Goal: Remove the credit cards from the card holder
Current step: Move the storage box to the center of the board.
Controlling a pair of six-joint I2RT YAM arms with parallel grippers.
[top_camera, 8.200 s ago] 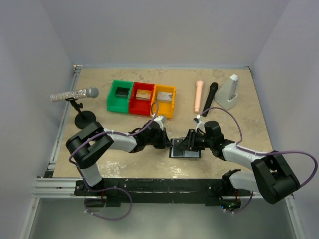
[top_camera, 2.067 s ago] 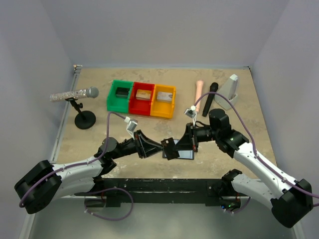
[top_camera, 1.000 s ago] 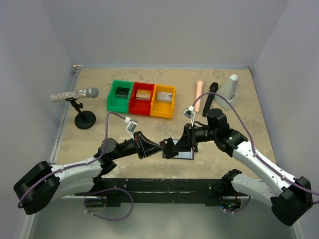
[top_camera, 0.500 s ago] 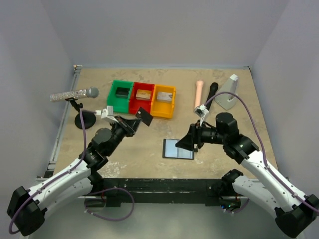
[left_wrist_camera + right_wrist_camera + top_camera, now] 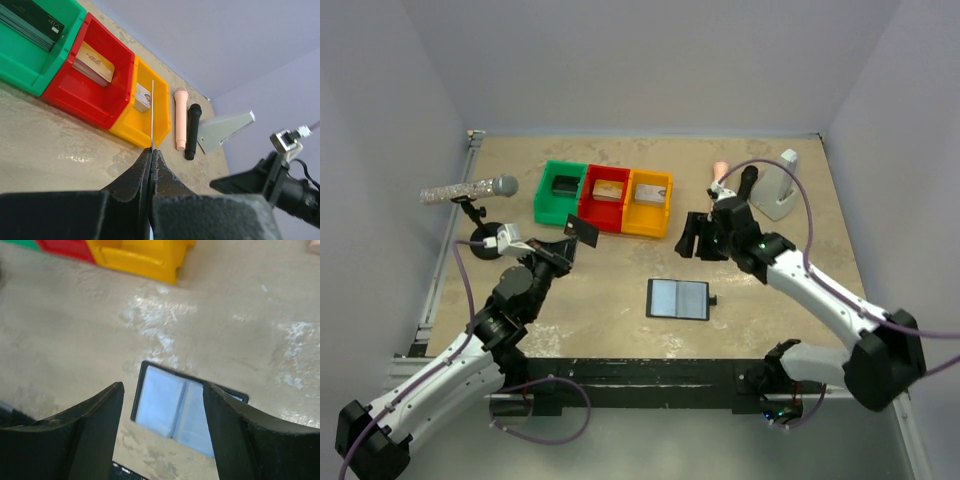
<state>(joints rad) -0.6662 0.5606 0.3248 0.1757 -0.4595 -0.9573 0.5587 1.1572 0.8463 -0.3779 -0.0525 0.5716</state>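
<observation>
Top external: carry step. The left gripper has its jaws clenched on dark card, at 10 o'clock of the open card holder, which lies flat on desk; right gripper jaws released. Next, probably: release into green bin.

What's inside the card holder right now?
Card holder lies open; both pale inner faces show, with no card on them. The pocket interiors are covered, so a tucked card can't be ruled out. Left hand grips a dark card.

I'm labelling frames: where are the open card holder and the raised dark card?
card holder (image 5: 679, 299): top external view, middle of its pale inner face.
dark card (image 5: 584, 232): top external view, centre of its flat face.
</observation>
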